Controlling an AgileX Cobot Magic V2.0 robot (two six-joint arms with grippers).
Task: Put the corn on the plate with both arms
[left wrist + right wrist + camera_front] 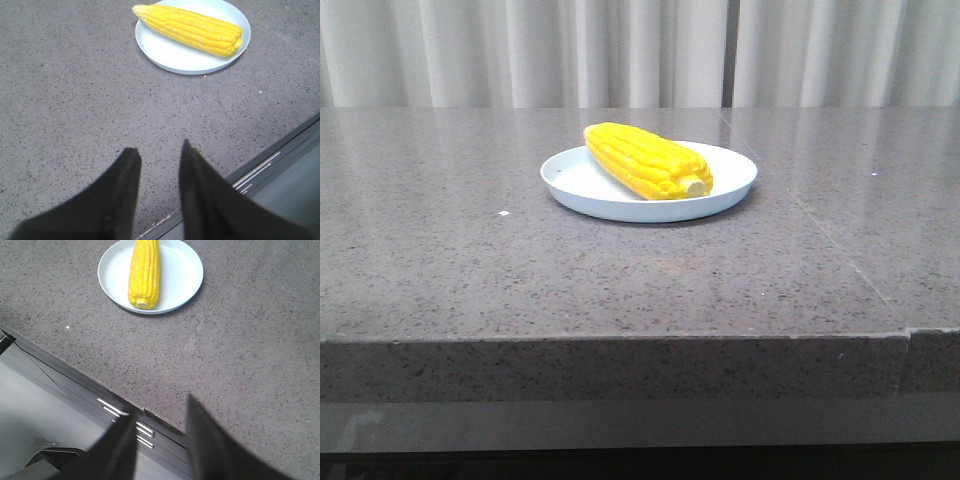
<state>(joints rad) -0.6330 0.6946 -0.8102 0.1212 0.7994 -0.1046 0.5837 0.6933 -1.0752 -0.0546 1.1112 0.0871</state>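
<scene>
Left tool well short of corn

Only the fingers of each arm show. The left gripper has two matte black fingers, broad at the base and tapering to narrow tips. The right gripper has the same plain black, wedge-shaped fingers, slightly blurred.

No legible text, label, brand, number or sign appears in any of the three views. The corn, the plate and the speckled grey table carry no markings. The curtain behind is plain, and the black finger surfaces in both wrist views bear no lettering.
</scene>
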